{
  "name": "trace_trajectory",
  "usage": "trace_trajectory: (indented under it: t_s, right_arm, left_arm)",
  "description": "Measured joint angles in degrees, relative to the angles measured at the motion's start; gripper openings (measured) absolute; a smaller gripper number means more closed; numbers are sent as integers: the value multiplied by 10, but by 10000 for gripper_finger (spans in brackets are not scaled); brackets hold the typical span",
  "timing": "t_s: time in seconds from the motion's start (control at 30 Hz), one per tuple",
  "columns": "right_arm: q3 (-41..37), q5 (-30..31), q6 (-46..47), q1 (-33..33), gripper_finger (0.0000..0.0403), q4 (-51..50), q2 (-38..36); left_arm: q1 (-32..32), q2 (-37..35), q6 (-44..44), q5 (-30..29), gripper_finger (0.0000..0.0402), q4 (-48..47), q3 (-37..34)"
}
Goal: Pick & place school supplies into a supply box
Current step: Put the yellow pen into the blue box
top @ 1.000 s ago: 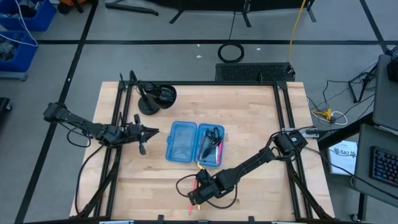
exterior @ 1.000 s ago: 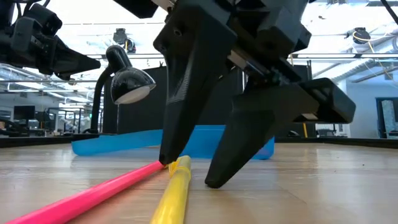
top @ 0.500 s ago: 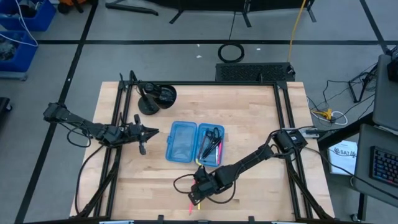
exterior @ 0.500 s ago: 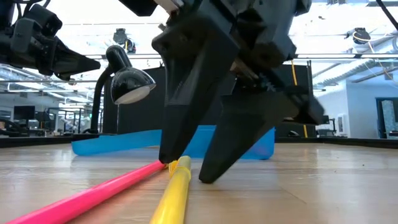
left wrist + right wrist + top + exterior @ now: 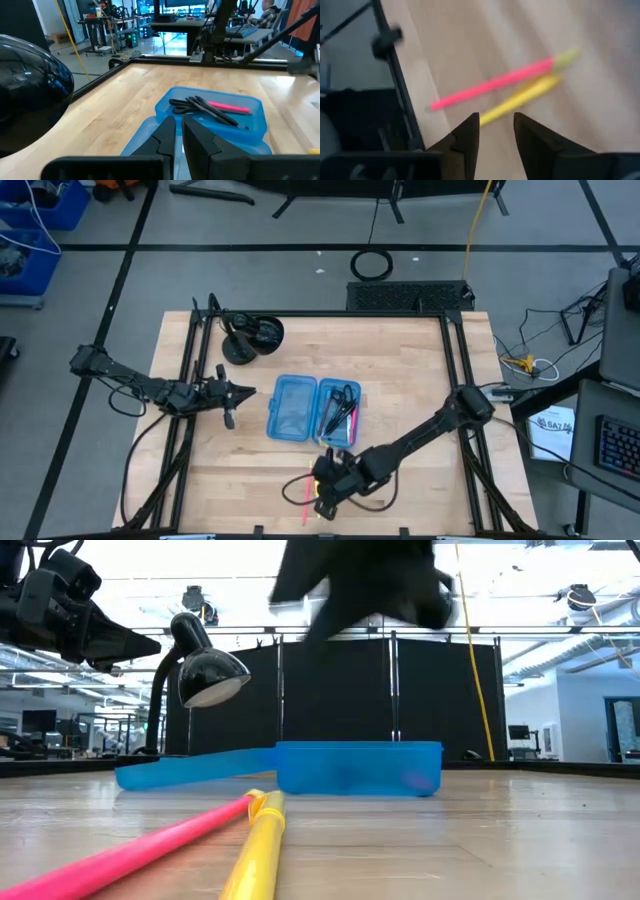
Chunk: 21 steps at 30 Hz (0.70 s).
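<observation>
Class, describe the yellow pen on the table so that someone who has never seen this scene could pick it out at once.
Start at the open blue supply box mid-table, then move towards the table's front edge, under the right gripper. Two pens lie there side by side, outside the box. The yellow pen is the thicker one; its neighbour is the slimmer pink pen.
</observation>
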Motion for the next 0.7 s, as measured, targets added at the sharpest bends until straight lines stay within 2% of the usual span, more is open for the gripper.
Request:
trace_trajectory:
  t_s: [0.07,0.2,0.33,0.43,0.57,0.7]
  right_arm:
    - [1,26,-62,-1,105,-3,-22]
    - [1,26,-253,-1,96,2,-51]
    - [1,22,-274,-42,85,-35,-72]
    - [2,25,-312,-88,67,-105,-83]
    - [1,-29,-435,-131,29,-167,-83]
    - [2,-85,-542,-153,3,-170,-73]
  left_arm:
    - [0,0,-2,0,37,-1,0]
    - [0,0,-2,0,37,-3,0]
    - [0,0,-1,2,37,-18,0]
    - [0,0,3,-1,37,-17,0]
    - [0,0,2,-2,37,-19,0]
    - [0,0,1,-2,37,-39,0]
